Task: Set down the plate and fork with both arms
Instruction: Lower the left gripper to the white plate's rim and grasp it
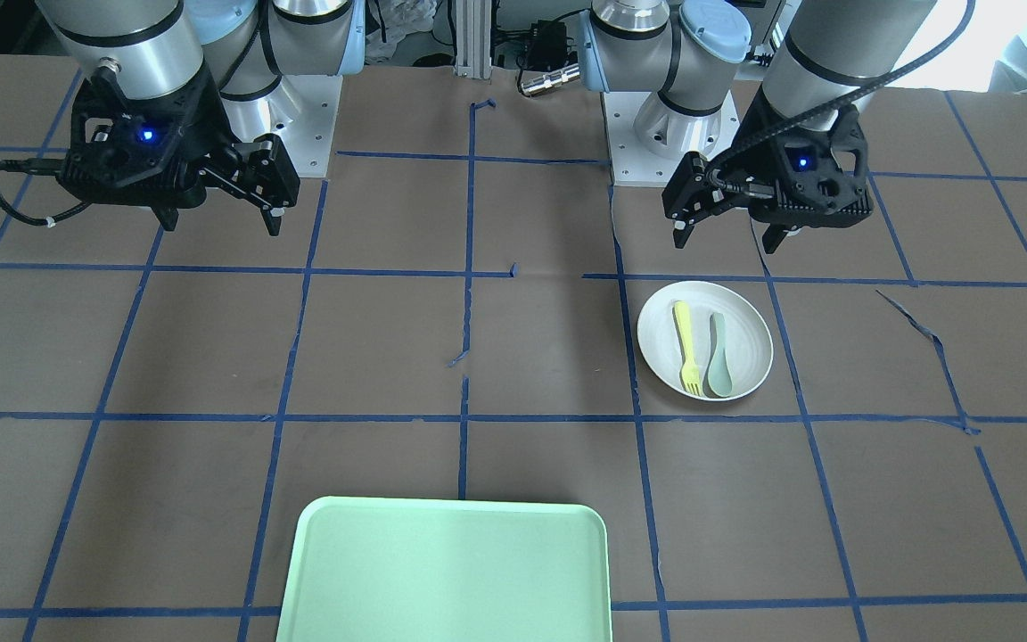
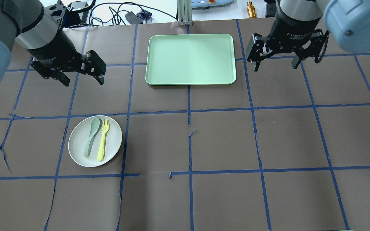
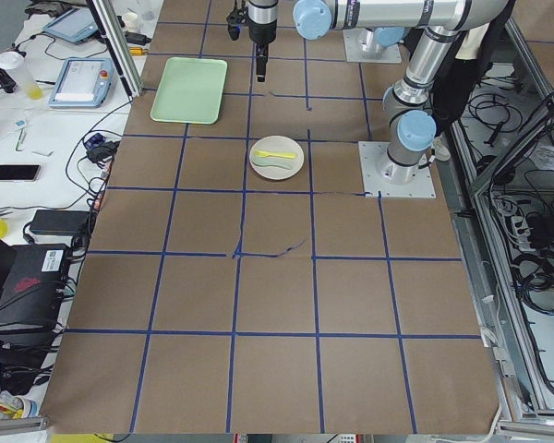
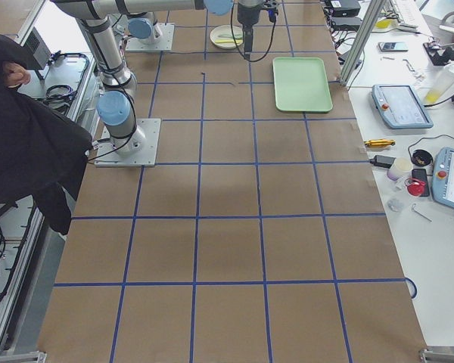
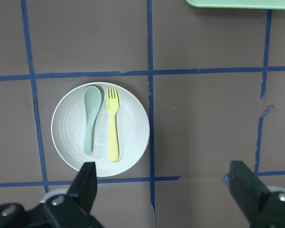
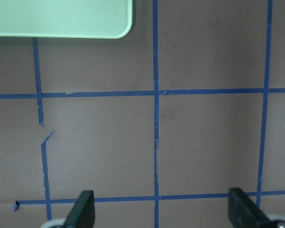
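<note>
The white plate (image 2: pixel 112 138) lies on the brown table on my left side, also seen in the front view (image 1: pixel 745 325) and the left wrist view (image 5: pixel 133 128). The yellow fork (image 2: pixel 103 141) (image 1: pixel 685 343) (image 5: pixel 112 128) lies on it beside a grey-green spoon (image 2: pixel 90 138) (image 1: pixel 718 357). My left gripper (image 2: pixel 83 82) (image 1: pixel 726 241) (image 5: pixel 164 190) is open and empty, held high near the plate without touching it. My right gripper (image 2: pixel 276 68) (image 1: pixel 222 225) (image 6: pixel 161 209) is open and empty, high over bare table beside the tray.
A mint-green rectangular tray (image 2: pixel 191 59) (image 1: pixel 451 571) lies at the table's far middle, between the two grippers; its corner shows in the right wrist view (image 6: pixel 57 19). Blue tape lines grid the table. Cables and devices lie beyond the far edge.
</note>
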Controlling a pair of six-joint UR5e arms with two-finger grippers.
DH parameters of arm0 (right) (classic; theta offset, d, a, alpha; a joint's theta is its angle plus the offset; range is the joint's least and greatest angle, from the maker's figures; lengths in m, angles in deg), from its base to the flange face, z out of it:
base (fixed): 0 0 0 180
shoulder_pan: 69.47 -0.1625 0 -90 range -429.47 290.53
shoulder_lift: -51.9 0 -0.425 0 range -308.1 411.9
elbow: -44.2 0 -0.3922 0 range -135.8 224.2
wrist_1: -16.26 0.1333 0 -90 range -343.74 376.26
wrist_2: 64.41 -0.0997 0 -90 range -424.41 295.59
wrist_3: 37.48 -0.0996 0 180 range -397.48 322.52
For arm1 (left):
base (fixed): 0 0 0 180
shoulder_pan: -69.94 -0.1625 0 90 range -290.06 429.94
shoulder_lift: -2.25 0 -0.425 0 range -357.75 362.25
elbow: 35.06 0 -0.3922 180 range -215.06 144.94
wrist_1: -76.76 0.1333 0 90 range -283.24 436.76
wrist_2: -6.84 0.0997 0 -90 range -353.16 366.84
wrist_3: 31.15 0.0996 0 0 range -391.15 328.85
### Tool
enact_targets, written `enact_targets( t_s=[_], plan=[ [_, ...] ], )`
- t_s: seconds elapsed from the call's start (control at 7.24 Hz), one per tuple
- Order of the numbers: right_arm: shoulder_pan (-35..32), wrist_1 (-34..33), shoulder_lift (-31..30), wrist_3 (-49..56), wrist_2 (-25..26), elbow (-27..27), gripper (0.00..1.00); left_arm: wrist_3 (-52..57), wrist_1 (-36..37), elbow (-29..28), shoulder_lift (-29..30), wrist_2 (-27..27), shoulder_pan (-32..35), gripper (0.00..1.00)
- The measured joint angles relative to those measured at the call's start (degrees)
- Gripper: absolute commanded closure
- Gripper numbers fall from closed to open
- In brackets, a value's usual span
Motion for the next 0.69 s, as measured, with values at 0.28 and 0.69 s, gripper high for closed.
enact_targets(
  t_s=[0.28,0.69],
  plan=[
    [-0.1,0.0,0.0,-0.2,-0.1,0.2,0.00,7.0,5.3,5.0,2.5,-0.1,-5.9,0.02],
    [-0.1,0.0,0.0,-0.2,-0.4,0.4,0.00,18.3,23.7,20.7,6.4,0.2,-15.4,0.13]
  ],
)
